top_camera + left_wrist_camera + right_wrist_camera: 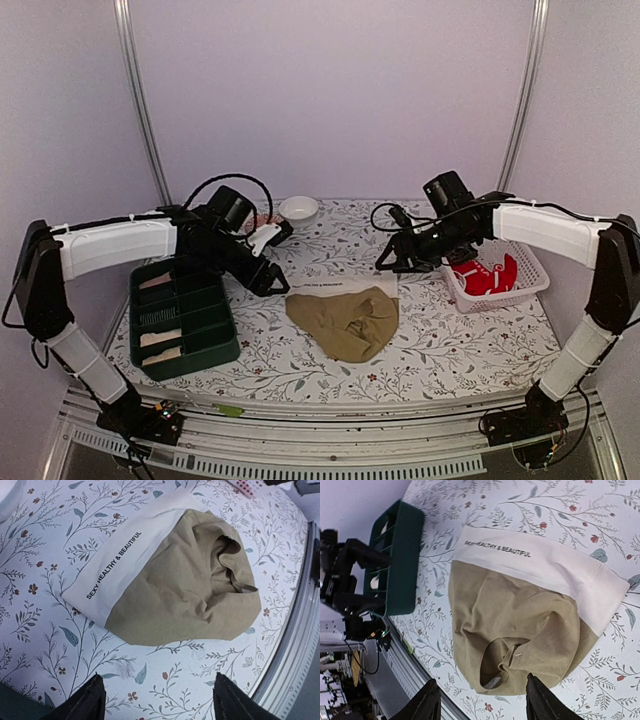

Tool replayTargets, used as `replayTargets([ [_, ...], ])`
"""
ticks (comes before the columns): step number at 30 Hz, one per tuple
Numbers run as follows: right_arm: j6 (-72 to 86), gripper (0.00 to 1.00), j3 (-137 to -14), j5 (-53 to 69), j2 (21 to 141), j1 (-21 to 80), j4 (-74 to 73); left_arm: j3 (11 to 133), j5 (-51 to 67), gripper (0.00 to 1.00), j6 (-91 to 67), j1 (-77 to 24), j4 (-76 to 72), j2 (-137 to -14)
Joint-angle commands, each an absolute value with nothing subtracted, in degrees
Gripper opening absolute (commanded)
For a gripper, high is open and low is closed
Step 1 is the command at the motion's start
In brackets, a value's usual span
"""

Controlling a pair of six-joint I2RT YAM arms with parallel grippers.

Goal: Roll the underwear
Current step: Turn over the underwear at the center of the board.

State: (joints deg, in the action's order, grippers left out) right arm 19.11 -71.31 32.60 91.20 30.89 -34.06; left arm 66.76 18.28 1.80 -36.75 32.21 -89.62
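Lying loose and flat at the middle of the table, the tan underwear has its white waistband on the far side; no roll is begun. The left fingers and right fingers hang spread wide above it, holding nothing. Pale rolls, seemingly finished, sit in the green tray; a red pair waits in the white basket.
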Motion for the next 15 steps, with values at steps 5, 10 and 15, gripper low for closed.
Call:
replayTargets([
  [5,17.34,0.48,-82.93,19.76,109.46,28.20,-37.49,77.66,11.17,0.64,-6.06,-36.18,31.50,-105.36],
  [10,16.90,0.42,-89.01,18.78,115.88,26.98,-40.00,80.06,9.52,0.64,-8.28,-35.29,32.12,-109.06],
  [15,18.99,0.33,-90.60,20.50,119.35,26.98,-37.16,79.81,9.72,0.64,-8.88,-34.94,31.51,-109.43],
])
